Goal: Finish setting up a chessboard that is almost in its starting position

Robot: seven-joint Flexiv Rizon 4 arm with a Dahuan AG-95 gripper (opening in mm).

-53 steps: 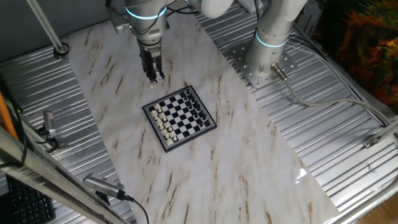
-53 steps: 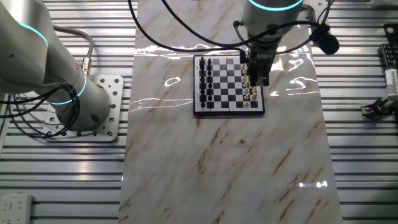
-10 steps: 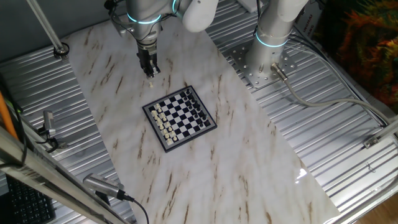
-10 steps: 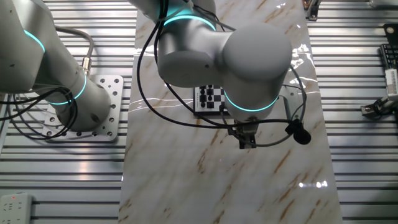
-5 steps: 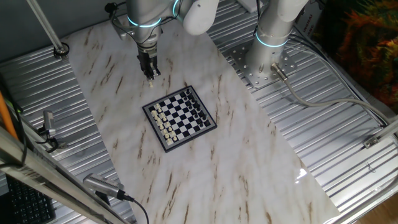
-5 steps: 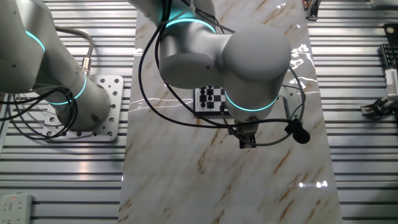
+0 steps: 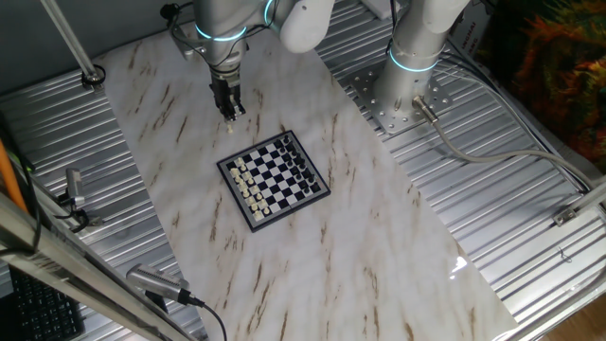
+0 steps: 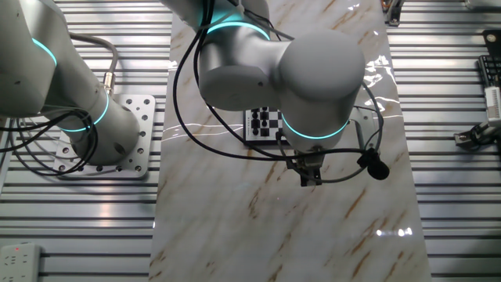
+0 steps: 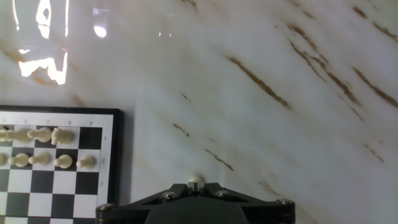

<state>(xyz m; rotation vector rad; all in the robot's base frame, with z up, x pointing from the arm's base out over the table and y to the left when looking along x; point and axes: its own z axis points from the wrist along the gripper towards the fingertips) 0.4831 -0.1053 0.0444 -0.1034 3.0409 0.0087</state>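
The chessboard lies mid-mat, with cream pieces along its left edge and black ones along its right. In the other fixed view the arm hides most of the chessboard. In the hand view its corner with cream pieces sits at lower left. My gripper hangs over the marble mat beyond the board's far-left corner, also seen in the other fixed view. In the hand view my gripper has its jaws closed and empty above a single tiny cream piece whose head shows just past them, off the board to its right.
The marble mat lies on a ribbed metal table. A second arm's base with a cable stands at the back right, and it also shows in the other fixed view. Metal clamps sit at the left edge.
Since five seconds ago my gripper has left the board's cream edge and come down over the stray cream piece on the mat. Over the last second it has barely moved.
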